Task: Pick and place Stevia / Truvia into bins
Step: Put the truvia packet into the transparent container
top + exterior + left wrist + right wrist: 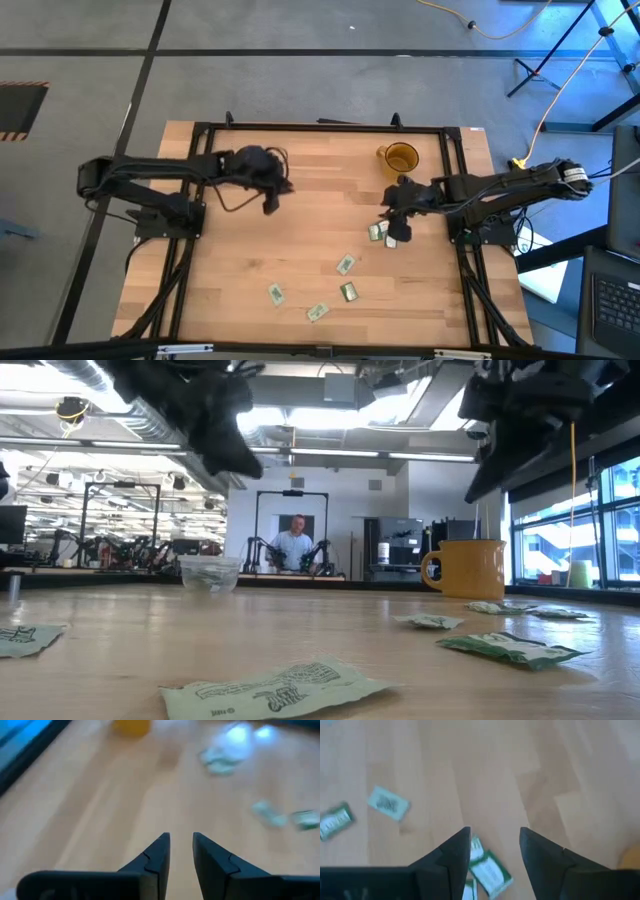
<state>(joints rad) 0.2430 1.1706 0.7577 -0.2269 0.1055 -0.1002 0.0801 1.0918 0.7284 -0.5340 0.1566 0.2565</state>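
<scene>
high view: seven sachets (346,264), one mug (399,158), both grippers (495,851) parted.

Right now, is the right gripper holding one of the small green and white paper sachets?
No. The right gripper is open and empty, above the green and white paper sachets on the table.

Left wrist view: the whole scene beyond the left hand (181,845) is blurred; the yellow mug (131,726) is cut off at the edge, and the sachets (222,760) near it are pale smears with unreadable print. Right wrist view: a sachet (490,872) is partly hidden behind the right hand (495,845). High view: the clear cup is hidden beneath the left arm (245,165).
</scene>
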